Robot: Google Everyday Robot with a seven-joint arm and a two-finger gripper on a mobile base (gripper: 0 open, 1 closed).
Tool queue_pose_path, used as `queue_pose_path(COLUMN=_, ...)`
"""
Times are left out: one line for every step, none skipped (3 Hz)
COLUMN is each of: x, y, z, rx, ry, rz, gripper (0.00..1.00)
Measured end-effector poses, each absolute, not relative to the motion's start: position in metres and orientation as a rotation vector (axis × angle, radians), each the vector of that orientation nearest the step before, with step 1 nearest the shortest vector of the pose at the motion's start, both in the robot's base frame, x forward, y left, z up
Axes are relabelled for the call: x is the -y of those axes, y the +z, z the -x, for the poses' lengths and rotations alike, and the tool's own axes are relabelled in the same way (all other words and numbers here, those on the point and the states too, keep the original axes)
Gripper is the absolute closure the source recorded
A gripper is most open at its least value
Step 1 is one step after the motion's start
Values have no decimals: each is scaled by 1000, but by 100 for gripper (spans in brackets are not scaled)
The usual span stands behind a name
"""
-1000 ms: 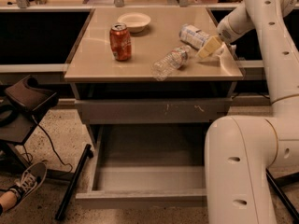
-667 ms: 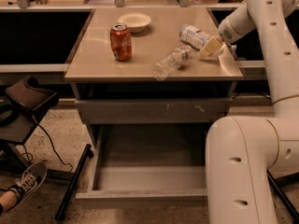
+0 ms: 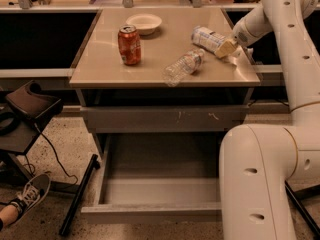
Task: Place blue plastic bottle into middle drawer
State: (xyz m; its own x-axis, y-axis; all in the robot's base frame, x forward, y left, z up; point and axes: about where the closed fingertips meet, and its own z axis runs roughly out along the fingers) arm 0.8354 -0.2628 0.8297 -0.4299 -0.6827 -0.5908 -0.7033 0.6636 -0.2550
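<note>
The blue plastic bottle (image 3: pixel 207 37), stubby with a pale blue-and-white label, lies on its side at the right of the tan tabletop (image 3: pixel 105 69). My gripper (image 3: pixel 226 47) is at the bottle's right end, touching or very close to it, low over the table. The white arm reaches in from the upper right. The middle drawer (image 3: pixel 150 213) stands pulled open below the table, with a flat grey inside and nothing in it. My arm's lower body covers its right part.
A slim clear bottle (image 3: pixel 183 67) lies just left of the gripper. A red can (image 3: pixel 129 45) and a white bowl (image 3: pixel 144 23) stand further left. A shut drawer front with pale scratches (image 3: pixel 165 118) is above the open drawer. A person's shoe (image 3: pixel 29 193) and black stands are at the lower left.
The gripper has crept slightly toward the blue bottle's end. The bottle and other things have not moved.
</note>
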Motion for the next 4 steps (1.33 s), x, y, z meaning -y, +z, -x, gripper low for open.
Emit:
queue_pose_path(x=258, y=852, z=-830, rx=-2215, ry=-12, rz=1084, gripper=88)
queue_pose_path(x=229, y=907, z=-823, rx=-2197, ry=-95, rz=1125, gripper=100)
queue_pose_path(x=206, y=953, z=-798, rx=-2209, ry=-115, rz=1148, gripper=100)
queue_pose_path(x=198, y=987, z=-767, rx=-2251, ry=-154, rz=1159, gripper=100)
